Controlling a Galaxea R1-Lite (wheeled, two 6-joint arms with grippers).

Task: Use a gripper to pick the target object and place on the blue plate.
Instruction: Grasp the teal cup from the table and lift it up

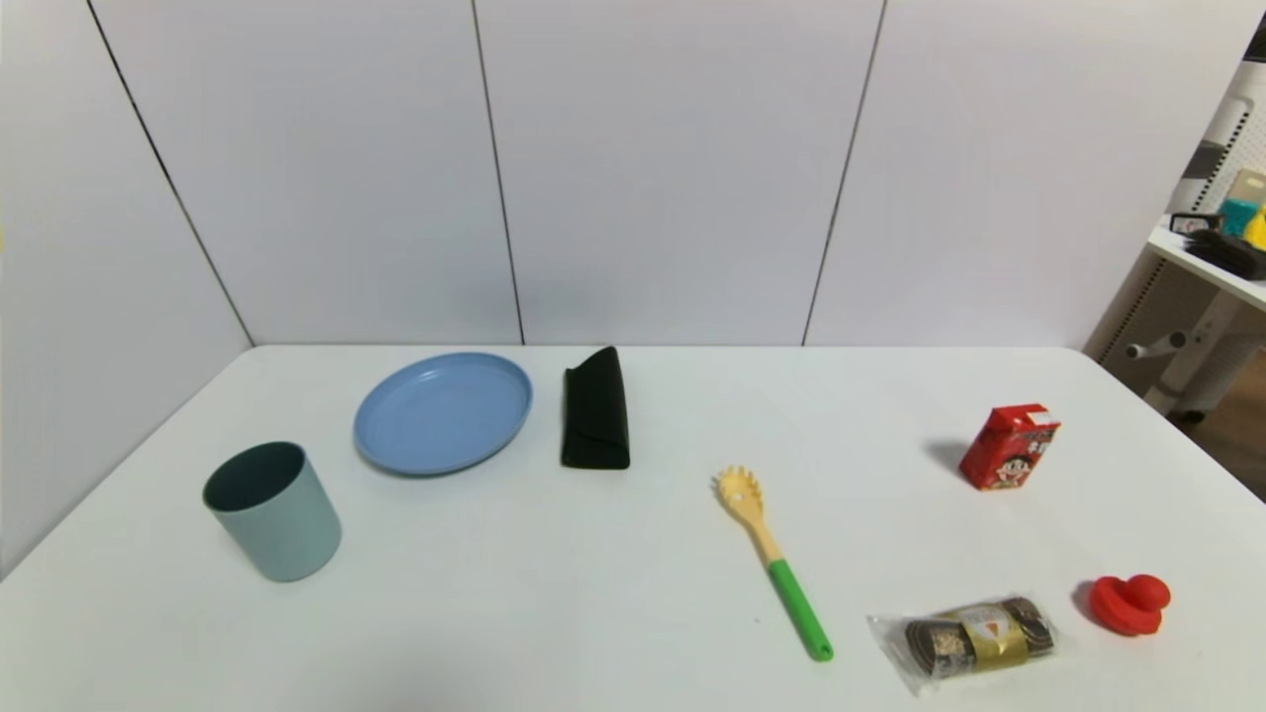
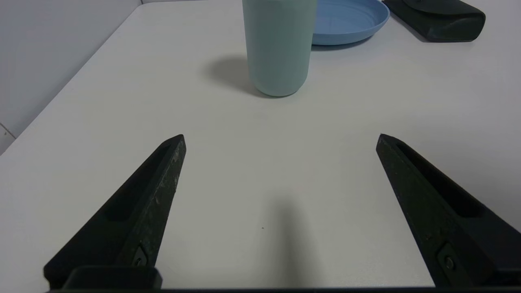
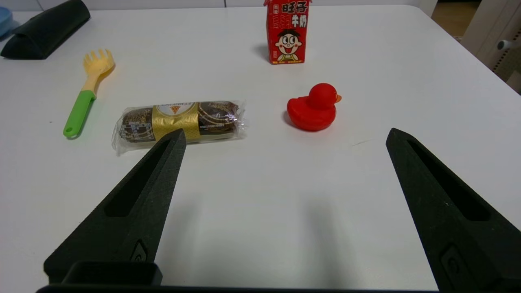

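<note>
Head view, smooth pale teal tapered cup (image 1: 287,524)

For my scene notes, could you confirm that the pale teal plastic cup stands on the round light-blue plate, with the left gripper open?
Not quite: the head view shows the pale teal plastic cup on the white table, beside the round light-blue plate. The left gripper is open.

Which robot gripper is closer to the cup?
Left. The left gripper is open just short of the cup; the right gripper is over by the duck.

The left wrist view cuts off the cup's (image 2: 281,44) top.
</note>
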